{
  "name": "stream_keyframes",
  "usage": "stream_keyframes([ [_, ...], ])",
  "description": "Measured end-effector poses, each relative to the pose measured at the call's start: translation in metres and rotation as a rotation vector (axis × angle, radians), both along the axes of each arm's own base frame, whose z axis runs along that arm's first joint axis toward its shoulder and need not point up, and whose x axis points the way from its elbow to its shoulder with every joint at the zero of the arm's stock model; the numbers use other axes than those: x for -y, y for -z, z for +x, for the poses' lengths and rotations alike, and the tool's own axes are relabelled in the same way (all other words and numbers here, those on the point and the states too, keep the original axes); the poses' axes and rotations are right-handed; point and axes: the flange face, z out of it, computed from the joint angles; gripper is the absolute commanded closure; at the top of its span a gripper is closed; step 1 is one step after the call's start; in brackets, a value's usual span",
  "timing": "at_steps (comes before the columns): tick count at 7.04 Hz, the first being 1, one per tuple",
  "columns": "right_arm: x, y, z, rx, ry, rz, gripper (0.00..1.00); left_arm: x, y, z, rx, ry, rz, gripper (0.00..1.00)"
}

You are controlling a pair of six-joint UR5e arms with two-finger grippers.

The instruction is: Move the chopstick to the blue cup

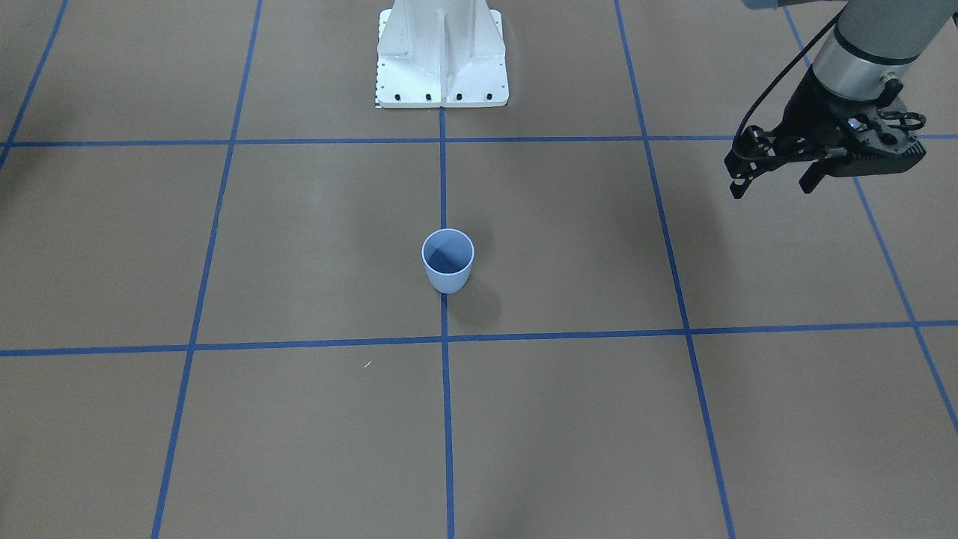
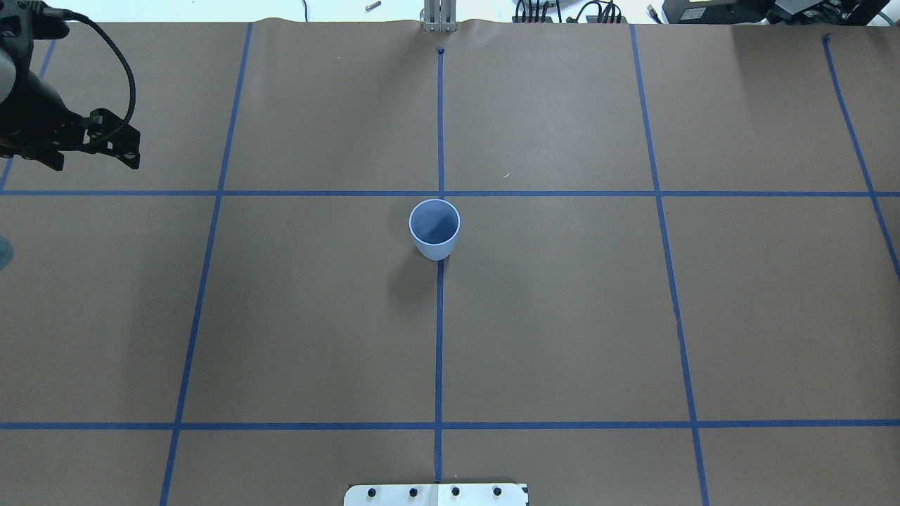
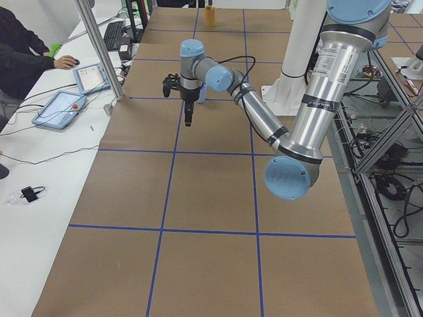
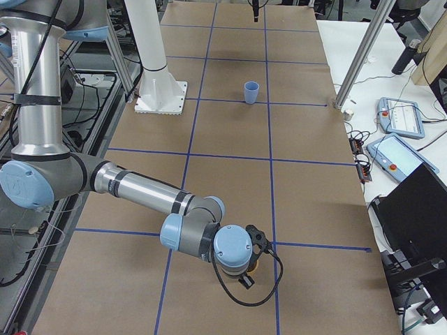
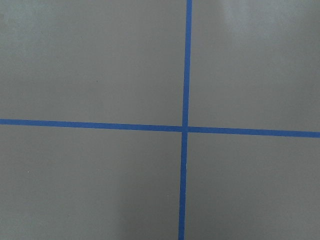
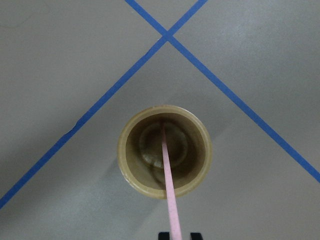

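The chopstick (image 6: 167, 170) leans in a tan cup (image 6: 121, 155), not in the blue cup (image 1: 447, 281). Its lower end rests on the tan cup's floor and its upper end rises between the fingertips of the right pincer (image 6: 178, 236). That pincer stands only narrowly open around the stick and is not clamped on it: a sliver of gap shows on each side (wider on one side than the other).

The tan cup sits just beside a crossing of blue tape lines (image 6: 165, 35) at the robot's right end of the worktop (image 1: 599, 239), well apart from the blue cup. The blue cup stands upright on the centre tape line near the middle of the worktop, just on the robot's side of a crossing, its darker blue inside facing up.

The left pincer (image 1: 775, 183) hangs above the worktop at the robot's left end, fingers spread wide with nothing between them (its wrist camera shows only brown paper and a tape crossing).
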Motion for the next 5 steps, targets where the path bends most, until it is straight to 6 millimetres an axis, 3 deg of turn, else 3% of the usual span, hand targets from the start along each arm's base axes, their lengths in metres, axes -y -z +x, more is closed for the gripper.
stream_keyframes([
  [1, -0.0007, -0.0007, -0.0003, 0.0, 0.0, -0.002, 1.0, -0.0003, 0.0006, -0.0002, -0.001, 0.0, 0.001, 0.02],
  [5, 0.001, 0.0061, -0.0005, 0.004, -0.001, 0.01, 1.0, -0.0015, 0.0031, -0.0009, -0.004, 0.001, 0.005, 0.02],
])
